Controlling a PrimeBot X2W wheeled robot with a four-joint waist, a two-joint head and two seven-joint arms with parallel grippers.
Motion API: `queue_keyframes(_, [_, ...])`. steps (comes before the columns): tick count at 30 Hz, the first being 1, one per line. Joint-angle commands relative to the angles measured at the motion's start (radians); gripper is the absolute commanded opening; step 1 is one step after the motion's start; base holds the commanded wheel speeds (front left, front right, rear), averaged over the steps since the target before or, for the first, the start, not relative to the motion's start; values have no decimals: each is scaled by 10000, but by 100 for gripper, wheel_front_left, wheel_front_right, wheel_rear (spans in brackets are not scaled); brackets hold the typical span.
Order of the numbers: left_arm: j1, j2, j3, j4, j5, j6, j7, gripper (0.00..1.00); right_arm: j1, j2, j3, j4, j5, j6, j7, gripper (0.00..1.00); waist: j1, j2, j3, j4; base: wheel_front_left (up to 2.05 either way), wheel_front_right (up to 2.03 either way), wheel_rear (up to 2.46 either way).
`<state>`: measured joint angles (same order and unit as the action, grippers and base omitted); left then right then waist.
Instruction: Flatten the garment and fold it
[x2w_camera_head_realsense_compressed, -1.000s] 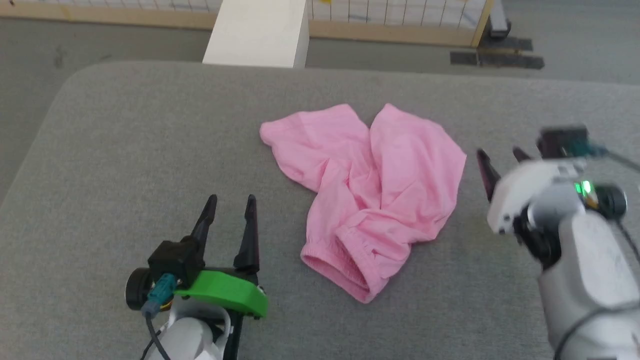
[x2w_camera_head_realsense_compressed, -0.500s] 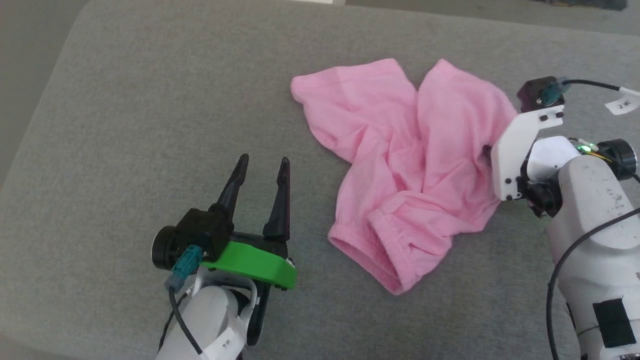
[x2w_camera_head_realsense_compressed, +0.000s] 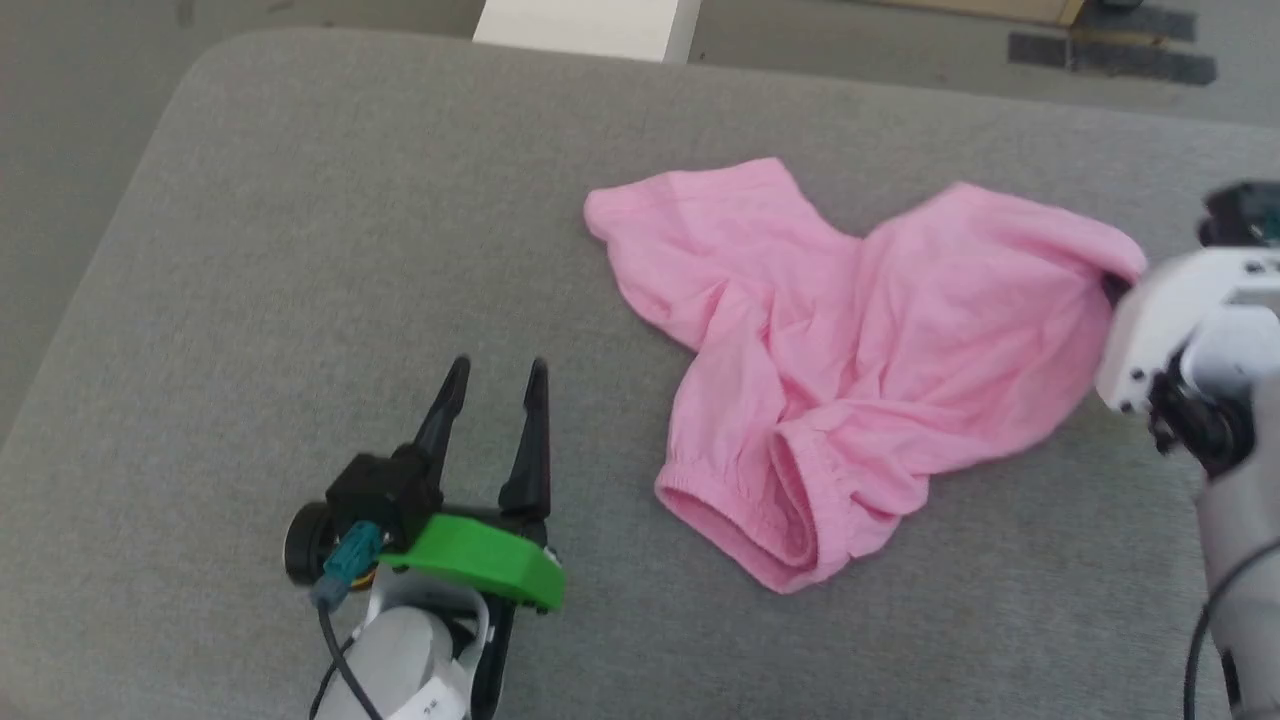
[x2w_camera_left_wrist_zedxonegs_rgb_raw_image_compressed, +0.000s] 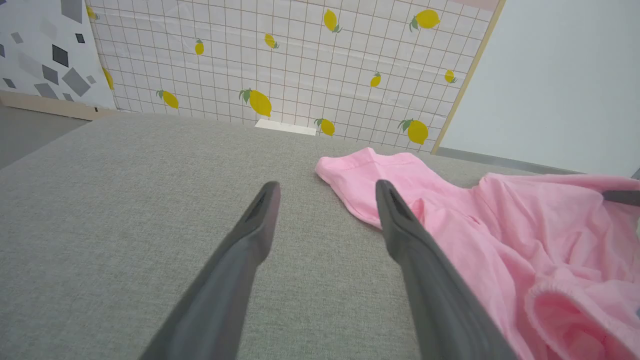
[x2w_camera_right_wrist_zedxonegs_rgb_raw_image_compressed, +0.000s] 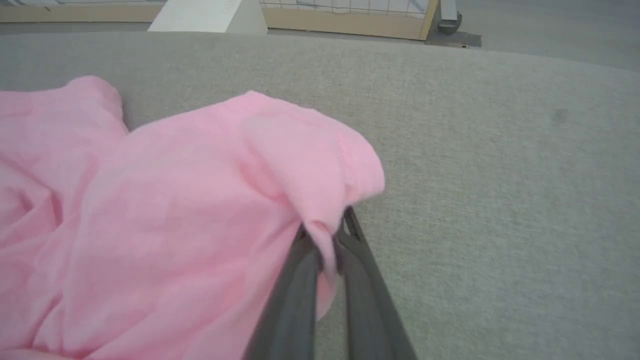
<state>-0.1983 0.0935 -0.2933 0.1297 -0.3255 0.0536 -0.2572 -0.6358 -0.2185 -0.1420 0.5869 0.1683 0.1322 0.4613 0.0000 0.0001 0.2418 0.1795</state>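
The garment (x2w_camera_head_realsense_compressed: 850, 370) lies crumpled on the grey cushion (x2w_camera_head_realsense_compressed: 300, 250), with bare cushion open on all its sides. The right gripper (x2w_camera_right_wrist_zedxonegs_rgb_raw_image_compressed: 327, 225) is closed on the garment's right edge. The left gripper (x2w_camera_head_realsense_compressed: 499, 365) stands to the left of the garment, jaws apart, not touching it.

grey upholstered surface (x2w_camera_head_realsense_compressed: 300, 250) | lemon-print grid wall (x2w_camera_left_wrist_zedxonegs_rgb_raw_image_compressed: 300, 60) | grey floor (x2w_camera_head_realsense_compressed: 60, 100) | white block (x2w_camera_head_realsense_compressed: 585, 28)

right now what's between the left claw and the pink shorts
Just bare grey cushion; the head view shows the left claw apart from the pink shorts, nothing in the gap.
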Motion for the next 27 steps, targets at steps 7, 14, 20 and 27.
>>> queue_keyframes(7, [802,0,166,264,-107,-39,-45,100,3747,839,-1745,-2823,447,-15,426,0,0,-1,-1756,-1383,0,0,0])
queue_keyframes(14, [1056,4,139,434,-328,3,249,100,6178,1660,-2464,-4470,986,-15,780,100,0,-1,-1967,-1871,0,0,0])
queue_keyframes(20, [801,-112,107,461,-828,-7,949,100,6127,1679,-2846,-4530,2155,-15,-793,100,0,-1,-1975,-2012,0,0,0])
queue_keyframes(27, [-801,-231,-538,1020,-1227,467,4542,100,5885,1681,-3220,-4727,2039,-15,-1525,100,0,-1,-1726,-2054,0,0,0])
